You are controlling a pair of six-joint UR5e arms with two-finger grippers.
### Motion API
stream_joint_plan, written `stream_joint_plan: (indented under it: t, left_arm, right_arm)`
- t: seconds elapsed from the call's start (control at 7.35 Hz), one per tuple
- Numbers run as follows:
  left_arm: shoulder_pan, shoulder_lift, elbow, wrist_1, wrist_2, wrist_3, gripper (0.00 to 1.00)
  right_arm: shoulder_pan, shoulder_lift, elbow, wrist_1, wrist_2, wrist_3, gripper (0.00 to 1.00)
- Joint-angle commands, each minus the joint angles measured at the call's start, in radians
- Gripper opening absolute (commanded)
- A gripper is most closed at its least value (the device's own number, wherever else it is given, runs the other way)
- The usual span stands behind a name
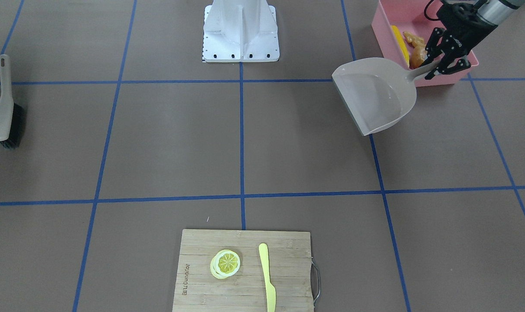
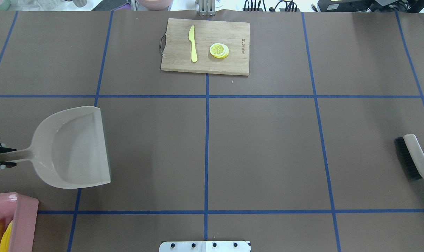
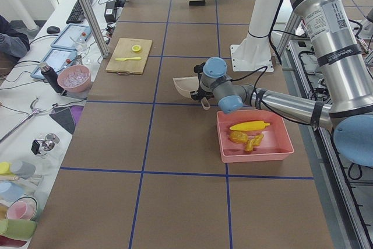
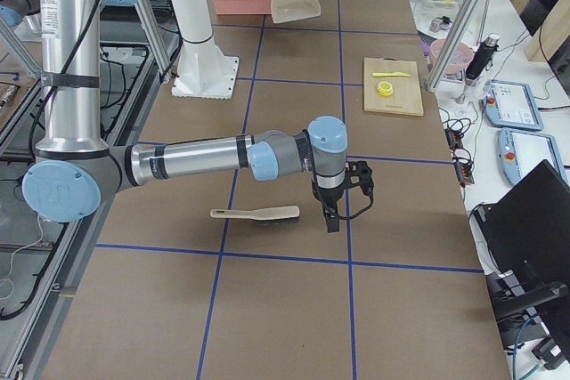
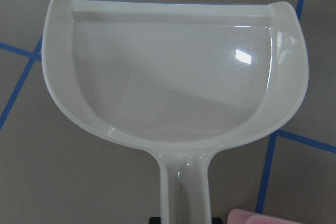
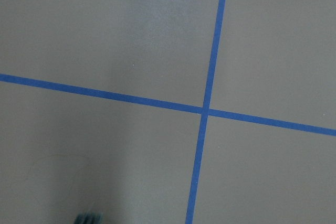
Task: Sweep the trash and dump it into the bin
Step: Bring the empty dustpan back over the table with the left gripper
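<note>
Dustpan (image 5: 173, 77), empty, just beside the bin (image 1: 381, 34); left gripper (image 1: 435, 65) clamps its handle; we judge dumping done, since corn (image 1: 399, 43), ginger (image 1: 412, 39) and potato (image 1: 418, 55) lie inside the bin; right gripper (image 4: 331, 220), well apart from the bin, wide open.

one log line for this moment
stage: dump done | left gripper: shut on dustpan, empty | corn cob, ginger root, potato: in bin | brush: on table | right gripper: open
</note>
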Motion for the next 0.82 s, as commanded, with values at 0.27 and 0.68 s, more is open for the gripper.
stream_joint_plan:
  t: [0.27, 0.68]
  left_arm:
    - [0.063, -0.407, 0.270, -0.004, 0.012, 0.002, 0.00]
    - [0.111, -0.506, 0.332, 0.108, 0.006, 0.102, 0.00]
  right_arm:
    - [0.058, 0.001, -0.007, -0.106, 0.115, -0.006, 1.00]
    - [0.055, -0.011, -0.024, -0.093, 0.101, -0.006, 1.00]
